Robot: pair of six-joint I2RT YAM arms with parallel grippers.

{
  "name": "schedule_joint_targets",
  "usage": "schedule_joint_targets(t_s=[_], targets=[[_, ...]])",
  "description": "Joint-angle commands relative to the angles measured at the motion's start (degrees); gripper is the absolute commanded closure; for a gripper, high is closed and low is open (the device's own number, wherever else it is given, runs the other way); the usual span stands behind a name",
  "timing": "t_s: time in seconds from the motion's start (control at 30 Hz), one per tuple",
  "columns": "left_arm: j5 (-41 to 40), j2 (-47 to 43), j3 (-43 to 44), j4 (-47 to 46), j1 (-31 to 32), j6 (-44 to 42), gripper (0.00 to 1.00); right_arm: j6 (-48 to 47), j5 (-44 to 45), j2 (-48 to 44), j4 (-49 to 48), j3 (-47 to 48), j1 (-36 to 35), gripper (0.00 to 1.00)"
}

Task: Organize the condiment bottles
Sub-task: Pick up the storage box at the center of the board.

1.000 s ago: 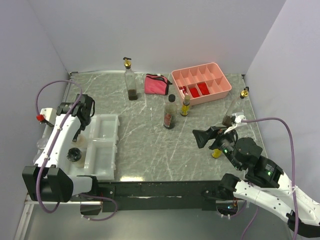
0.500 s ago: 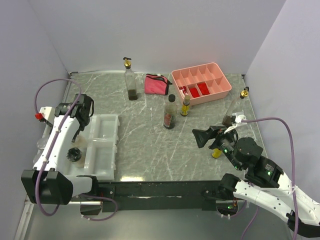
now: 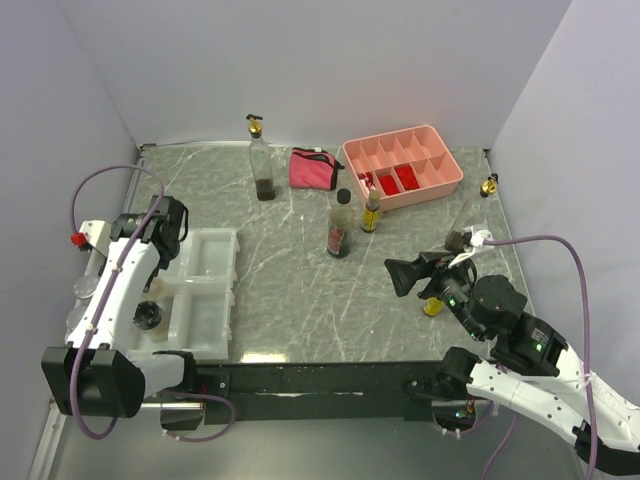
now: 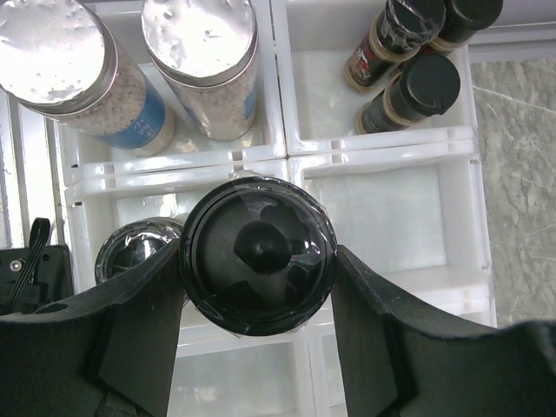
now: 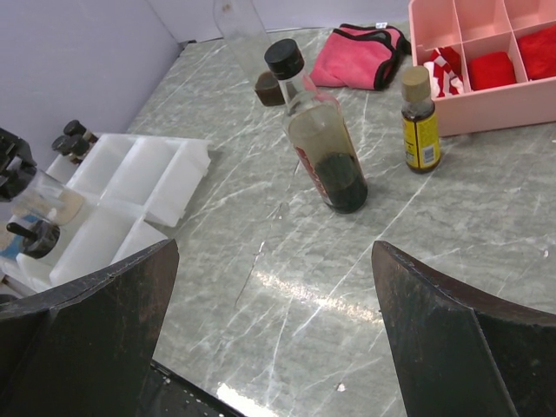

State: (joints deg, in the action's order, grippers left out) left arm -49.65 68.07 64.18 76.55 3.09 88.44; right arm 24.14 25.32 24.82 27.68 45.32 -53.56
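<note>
My left gripper (image 4: 258, 259) is shut on a black-lidded jar (image 4: 256, 248) and holds it above the white divided tray (image 4: 382, 143). The tray holds two silver-lidded jars (image 4: 201, 61), small black-lidded spice jars (image 4: 408, 87) and another dark-lidded jar (image 4: 130, 252). My right gripper (image 5: 276, 248) hangs open and empty over bare table, facing a black-capped bottle of dark sauce (image 5: 326, 148) and a small yellow bottle (image 5: 420, 122). A tall gold-topped bottle (image 3: 262, 165) stands at the back. Another bottle (image 3: 465, 225) stands at the right edge, and a small yellow one (image 3: 432, 305) is beside my right arm.
A pink compartment tray (image 3: 440, 150) with red items sits at the back right, a pink zip pouch (image 3: 313, 168) to its left. The white tray's right-hand compartments (image 3: 205, 255) hold nothing. Walls close in on the left, back and right.
The left arm has shifted slightly toward the near edge over the white tray, still gripping the jar. The right arm has not moved.
</note>
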Motion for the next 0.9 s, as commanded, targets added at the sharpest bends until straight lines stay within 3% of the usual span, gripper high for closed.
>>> schedule_joint_targets(t_s=[0.0, 0.33, 0.6, 0.87], targets=[[-2.5, 0.3, -0.7, 1.9, 0.0, 2.0, 0.99, 0.1, -0.4, -1.0, -1.0, 0.6, 0.4, 0.00], [-2.5, 2.6, -1.7, 1.9, 0.0, 2.9, 0.99, 0.0, -0.5, -0.3, -1.3, 0.8, 0.3, 0.00], [-3.7, 2.2, 4.4, 1.8, 0.1, -1.9, 0.99, 0.7, -1.1, 0.0, -1.6, 0.3, 0.3, 0.00], [-3.7, 2.2, 1.8, 1.9, 0.5, -3.0, 0.99, 1.0, -0.9, -0.2, -1.0, 0.8, 0.3, 0.00]])
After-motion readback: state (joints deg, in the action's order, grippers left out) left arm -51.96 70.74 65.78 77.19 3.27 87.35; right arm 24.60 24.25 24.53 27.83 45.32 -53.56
